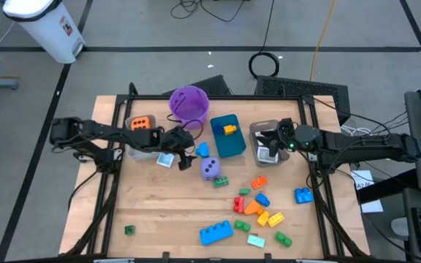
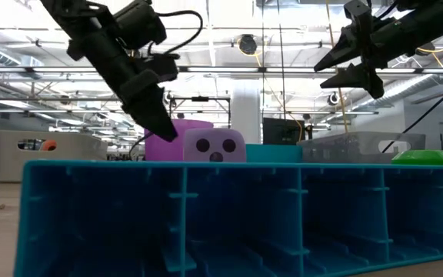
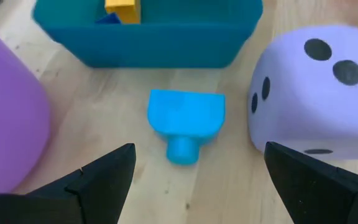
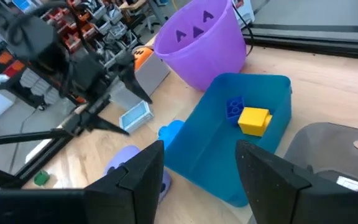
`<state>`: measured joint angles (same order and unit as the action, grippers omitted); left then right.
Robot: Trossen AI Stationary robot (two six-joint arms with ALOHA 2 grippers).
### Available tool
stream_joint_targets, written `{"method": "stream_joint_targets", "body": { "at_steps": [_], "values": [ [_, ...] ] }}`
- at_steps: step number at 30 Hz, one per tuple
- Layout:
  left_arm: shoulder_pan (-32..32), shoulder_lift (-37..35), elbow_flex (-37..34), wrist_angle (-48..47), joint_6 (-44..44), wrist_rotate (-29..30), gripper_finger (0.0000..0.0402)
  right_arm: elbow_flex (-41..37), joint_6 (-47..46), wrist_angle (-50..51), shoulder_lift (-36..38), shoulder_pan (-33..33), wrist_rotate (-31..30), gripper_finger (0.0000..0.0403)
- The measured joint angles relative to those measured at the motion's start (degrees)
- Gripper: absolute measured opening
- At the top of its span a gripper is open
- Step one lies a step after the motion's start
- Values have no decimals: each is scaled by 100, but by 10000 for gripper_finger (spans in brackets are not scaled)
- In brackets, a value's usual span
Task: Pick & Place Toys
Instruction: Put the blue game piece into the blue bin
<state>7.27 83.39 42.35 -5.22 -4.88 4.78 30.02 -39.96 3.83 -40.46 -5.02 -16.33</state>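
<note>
We line left gripper (image 3: pixel 194 171), jaws open, over small blue plastic brick (image 3: pixel 185 121); next: lower, close. Right gripper (image 4: pixel 197 165) open, empty, above grey bin (image 1: pixel 263 134).

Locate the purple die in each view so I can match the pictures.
High: purple die at table centre, just below the teal bin.
Low: peeks above the near blue bin wall.
Left wrist: fills the right side.
Right wrist: bottom left, partly hidden.
Shared landmark: teal bin.

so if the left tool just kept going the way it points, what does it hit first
Most likely the small blue piece lying on the wood between its open fingers. The teal bin stands beyond it and the purple die off to one side, though depth is hard to judge.
</note>
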Motion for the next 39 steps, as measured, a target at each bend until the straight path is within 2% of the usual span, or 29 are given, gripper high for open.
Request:
{"method": "stream_joint_targets", "body": {
  "at_steps": [17, 29, 36, 39],
  "values": [
    [15, 803, 29, 368, 478, -184, 363, 2, 54, -781, -6, -2, -10, 192],
    [254, 1494, 464, 429, 627, -192, 362, 0, 56, -790, -76, -4, -4, 192],
    [493, 1504, 492, 360, 646, -234, 362, -2, 56, -741, -121, -2, -5, 188],
    [561, 1504, 492, 362, 653, -402, 349, -2, 56, -712, -151, -2, -5, 188]
  ]
}}
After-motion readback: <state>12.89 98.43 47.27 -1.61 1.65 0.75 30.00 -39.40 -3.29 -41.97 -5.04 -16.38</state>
